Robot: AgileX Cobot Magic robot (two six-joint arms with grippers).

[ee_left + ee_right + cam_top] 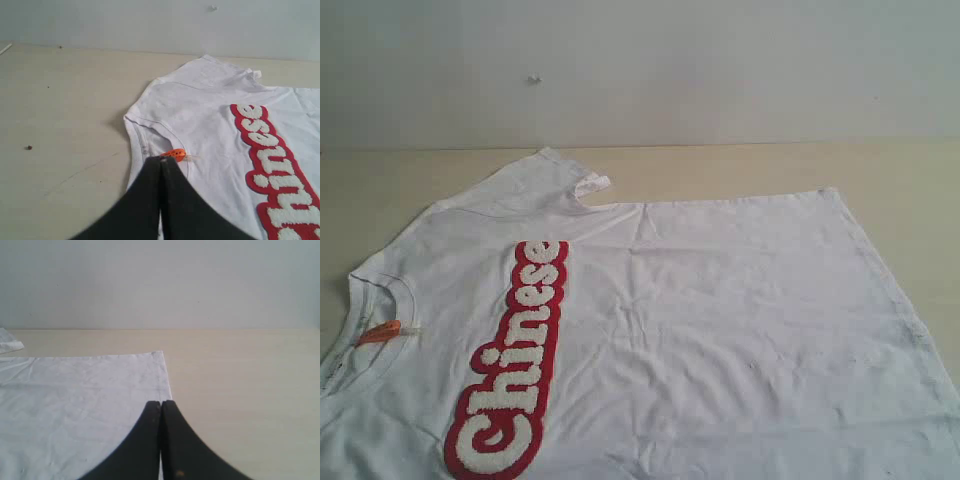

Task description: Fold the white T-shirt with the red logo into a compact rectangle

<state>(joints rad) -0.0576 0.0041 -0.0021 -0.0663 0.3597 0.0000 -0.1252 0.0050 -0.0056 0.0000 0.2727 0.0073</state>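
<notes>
White T-shirt point(720, 330) lies spread on the desk point(740, 170), front up and wrinkled. In the exterior view its neck is toward the left and its hem toward the right. Red logo point(515, 365) runs across the chest. Orange tag point(378, 333) sits at the collar. One sleeve point(555, 175) points to the far side. Left gripper point(160, 161): jaws pressed together, gripping nothing, tips in the air well above the desk. Right gripper point(160, 404): jaws together, gripping nothing, tips also in the air well above the desk.
</notes>
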